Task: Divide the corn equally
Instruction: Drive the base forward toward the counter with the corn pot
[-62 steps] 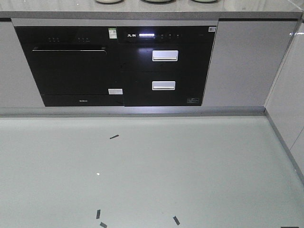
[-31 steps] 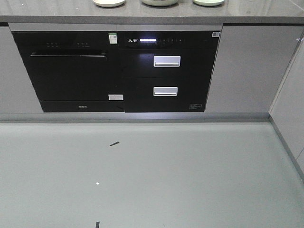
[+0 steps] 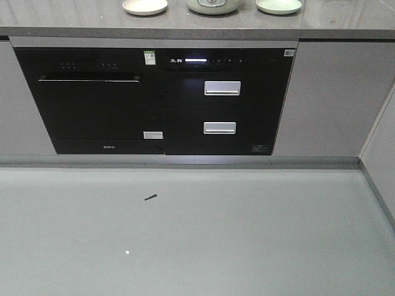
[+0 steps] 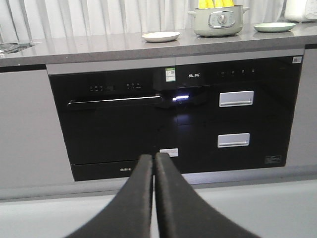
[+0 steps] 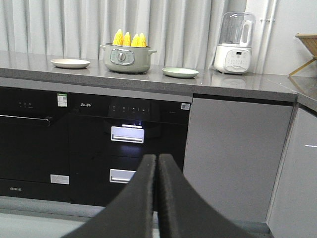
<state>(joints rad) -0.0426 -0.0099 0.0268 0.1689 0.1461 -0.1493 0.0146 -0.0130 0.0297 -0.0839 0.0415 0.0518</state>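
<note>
Left tool (image 4: 153,158) and right tool (image 5: 157,158) are pressed closed, empty. Bright yellow corn cobs (image 5: 130,38) stand crowded in a pale green pot (image 5: 124,58); lifting one may topple neighbours.

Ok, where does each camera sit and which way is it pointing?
Exterior front-facing: off the arms, tilted down at the floor and the black appliances below the counter; no robot part shows.
Left wrist: behind the shut left fingers, looking level at the counter.
Right wrist: behind the shut right fingers, aimed further right, blender included.
Shared: both wrist views show the pot of corn between two plates.
</note>
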